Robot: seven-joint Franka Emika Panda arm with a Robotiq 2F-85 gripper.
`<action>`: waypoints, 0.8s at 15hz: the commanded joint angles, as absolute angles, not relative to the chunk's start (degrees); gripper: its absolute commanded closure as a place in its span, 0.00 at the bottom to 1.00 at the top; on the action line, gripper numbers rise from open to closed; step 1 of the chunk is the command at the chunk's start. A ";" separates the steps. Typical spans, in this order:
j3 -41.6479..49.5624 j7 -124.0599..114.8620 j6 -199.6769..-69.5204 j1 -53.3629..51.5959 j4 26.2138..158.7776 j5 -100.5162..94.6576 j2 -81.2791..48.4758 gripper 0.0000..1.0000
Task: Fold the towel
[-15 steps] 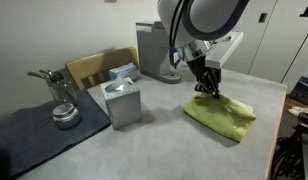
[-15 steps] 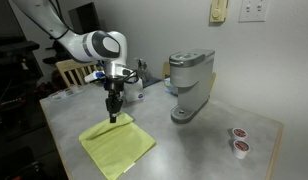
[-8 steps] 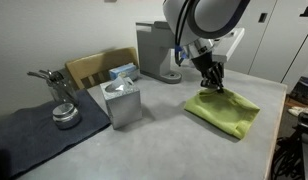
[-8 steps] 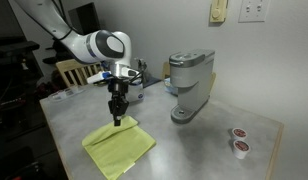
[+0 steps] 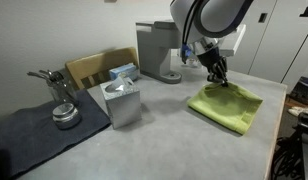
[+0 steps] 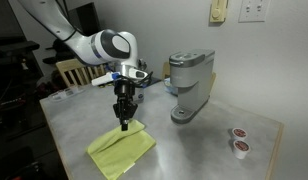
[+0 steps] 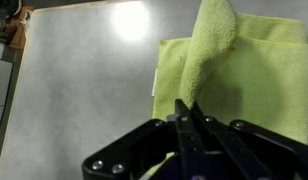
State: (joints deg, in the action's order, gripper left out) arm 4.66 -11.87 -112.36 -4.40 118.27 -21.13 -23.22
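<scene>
The lime yellow-green towel (image 5: pixel 229 106) lies on the grey table (image 5: pixel 144 145), also seen in an exterior view (image 6: pixel 122 149). My gripper (image 5: pixel 221 82) is shut on one edge of the towel and lifts it over the rest of the cloth; it shows above the towel in an exterior view (image 6: pixel 123 124). In the wrist view the closed fingers (image 7: pixel 187 108) pinch a raised fold of towel (image 7: pixel 216 35), with the flat part (image 7: pixel 254 85) spread beneath.
A grey coffee machine (image 5: pixel 154 50) (image 6: pixel 191 85) stands behind the towel. A grey tissue box (image 5: pixel 122 102) sits on the table, a dark mat (image 5: pixel 34 130) with a metal pot (image 5: pixel 65 115) beyond it. Two coffee pods (image 6: pixel 237 140) lie near the table edge.
My gripper has moved across the table with the pinched towel edge, dragging it over the rest of the cloth. The towel has shifted along with it.
</scene>
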 commanded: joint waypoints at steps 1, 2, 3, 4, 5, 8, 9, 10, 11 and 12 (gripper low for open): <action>4.83 -8.46 -112.86 -2.69 119.65 -22.92 -21.92 0.99; 4.86 -7.75 -113.02 -2.40 119.54 -23.13 -22.11 0.99; 4.80 -7.09 -113.35 -2.14 119.52 -23.17 -22.26 0.99; 4.67 -6.44 -113.72 -1.90 119.51 -23.03 -22.43 0.99; 4.48 -5.75 -114.24 -1.72 119.50 -22.76 -22.69 0.99; 3.87 -4.06 -115.96 -1.71 119.67 -22.20 -23.39 0.99; 3.57 -3.57 -116.60 -1.83 119.50 -22.00 -23.89 0.99; 3.32 -3.18 -117.32 -1.95 119.49 -21.86 -24.26 0.99; 3.05 -2.94 -117.80 -2.08 119.43 -21.75 -24.68 0.99; 2.83 -2.76 -118.17 -2.16 119.35 -21.71 -25.07 0.99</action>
